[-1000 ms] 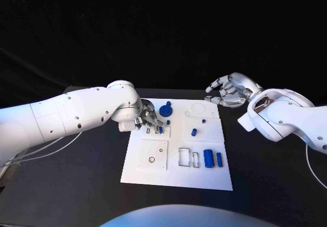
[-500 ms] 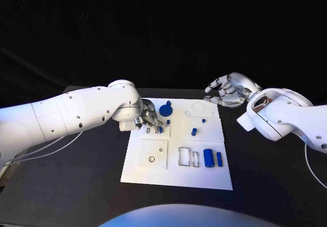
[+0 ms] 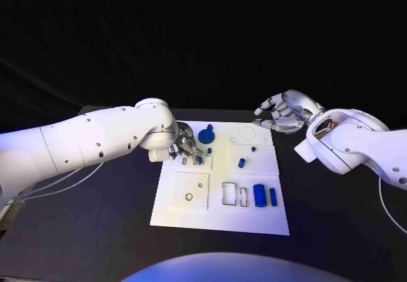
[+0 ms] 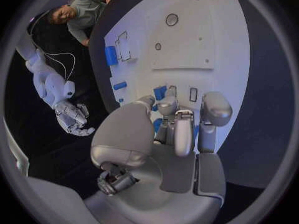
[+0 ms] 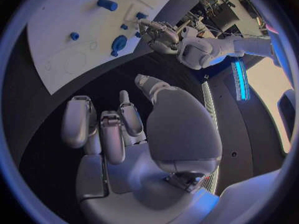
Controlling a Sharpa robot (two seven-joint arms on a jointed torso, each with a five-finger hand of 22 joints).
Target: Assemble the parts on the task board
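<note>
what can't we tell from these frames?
- Whether the left hand holds a part: in the head view its fingers cover the spot; in the left wrist view they hide what lies under them.
- Fine details of the parts on the board: too small in the head view.
- Board's near end: cut off in the right wrist view.

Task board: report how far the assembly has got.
Early stage, it seems. On the task board, the round blue part stands near the far edge. The left hand works at small blue pieces there. Two blue blocks lie loose; the right hand hovers off-board.
</note>
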